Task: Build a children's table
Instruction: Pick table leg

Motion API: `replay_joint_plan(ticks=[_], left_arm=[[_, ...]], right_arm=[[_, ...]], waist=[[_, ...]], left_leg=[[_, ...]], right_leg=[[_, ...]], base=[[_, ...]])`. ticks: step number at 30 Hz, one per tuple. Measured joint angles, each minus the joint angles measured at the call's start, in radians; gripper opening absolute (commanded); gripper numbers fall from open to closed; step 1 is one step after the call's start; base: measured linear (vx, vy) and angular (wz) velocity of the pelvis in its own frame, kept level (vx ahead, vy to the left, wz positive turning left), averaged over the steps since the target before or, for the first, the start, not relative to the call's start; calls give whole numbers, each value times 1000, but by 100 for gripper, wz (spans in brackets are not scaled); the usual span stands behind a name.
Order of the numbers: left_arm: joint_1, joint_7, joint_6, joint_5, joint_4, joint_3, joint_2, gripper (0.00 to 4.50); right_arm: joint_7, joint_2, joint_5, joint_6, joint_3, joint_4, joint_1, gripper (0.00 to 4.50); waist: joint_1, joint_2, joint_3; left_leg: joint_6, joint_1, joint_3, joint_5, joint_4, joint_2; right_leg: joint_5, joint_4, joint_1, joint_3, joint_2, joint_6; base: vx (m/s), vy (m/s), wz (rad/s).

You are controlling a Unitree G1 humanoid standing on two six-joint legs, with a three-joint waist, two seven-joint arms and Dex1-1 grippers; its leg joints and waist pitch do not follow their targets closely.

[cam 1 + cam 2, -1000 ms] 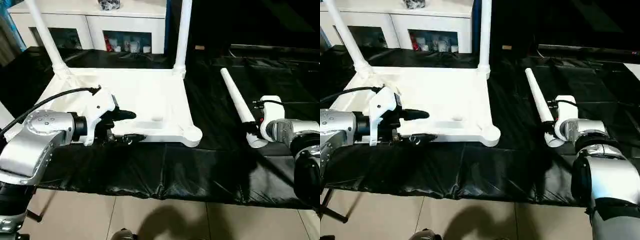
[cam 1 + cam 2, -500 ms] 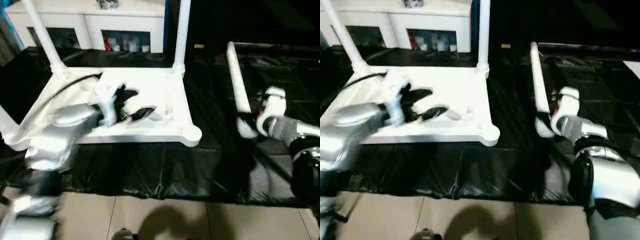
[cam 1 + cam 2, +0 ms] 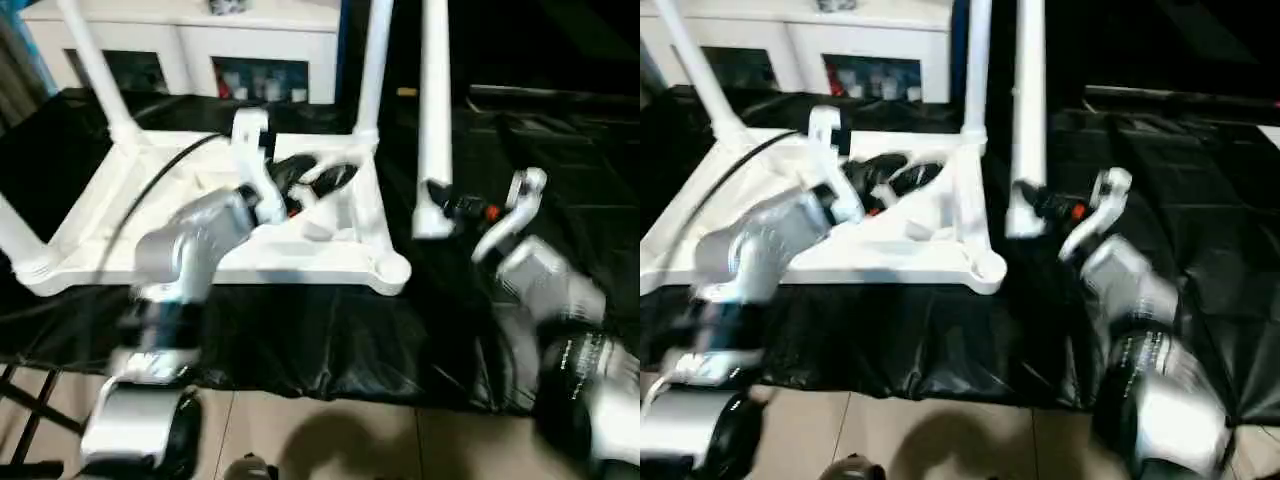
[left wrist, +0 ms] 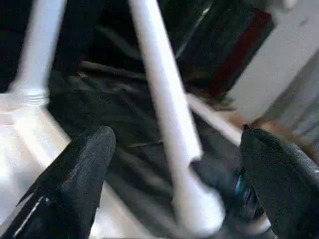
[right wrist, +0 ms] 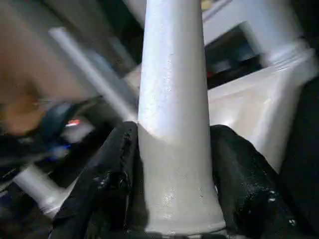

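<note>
Over the black sheet (image 3: 330, 330), the right tool (image 3: 440, 205) grips a leg (image 3: 433, 120) upright

The smooth white tapered tube flares at its foot, where the two black fingers (image 5: 112, 174) pinch it just beside the upturned table (image 3: 300, 255). That white plastic slab lies ribbed side up on the crinkled glossy sheet, with rounded corner sockets; legs rise from its far corners. The left tool (image 3: 310, 180) hovers over it, fingers (image 4: 79, 174) spread wide and empty. A white cabinet (image 3: 200, 40) stands behind
</note>
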Motion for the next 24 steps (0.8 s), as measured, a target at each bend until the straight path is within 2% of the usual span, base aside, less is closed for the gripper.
replay_joint_plan(ticks=[4, 10, 15, 16, 19, 20, 24], left_arm=[[-33, 8, 47, -36, 54, 20, -42, 450], [-52, 19, 107, -90, 71, 32, -82, 450], [-52, 17, 136, -119, 71, 44, -94, 450], [-52, 17, 137, -120, 71, 49, -93, 421], [-52, 21, 130, -119, 71, 53, -93, 414], [-52, 33, 122, -118, 73, 55, -95, 394], [-56, 98, 82, -107, 89, 77, -100, 368]], right_arm=[[63, 5, 84, 122, 48, -208, 97, 189], [86, 17, 108, 218, 127, -337, 157, 189], [83, 9, 108, 245, 166, -385, 183, 189], [83, 9, 109, 247, 174, -390, 184, 189], [80, 9, 108, 265, 185, -424, 193, 189], [79, 7, 108, 266, 193, -429, 193, 189], [70, -3, 86, 264, 230, -466, 204, 189]], waist=[[3, -5, 0], [2, -8, 0], [2, -8, 0], [2, -8, 0], [2, -9, 0], [2, -9, 0], [1, -9, 0]], left_leg=[[0, 0, 0, 0, 0, 0], [0, -2, 0, 0, -1, 0], [0, -3, 0, 0, -2, -1], [0, -3, -1, 0, -2, -1], [1, -4, -1, 0, -2, -1], [1, -4, -1, 0, -2, -1], [1, -4, -1, 0, -2, -1]], right_leg=[[0, -4, 1, -1, 0, 6], [-1, -6, 1, -1, 0, 8], [-1, -8, 1, -1, 0, 9], [-1, -8, 1, -1, 0, 9], [-1, -9, 1, -1, 0, 10], [-1, -9, 1, -1, 0, 10], [0, -9, 1, -1, -1, 12]], base=[[0, 0, 0], [0, 0, 0], [0, 0, 0], [0, 0, 0], [0, 0, 0], [0, 0, 0], [0, 0, 0]])
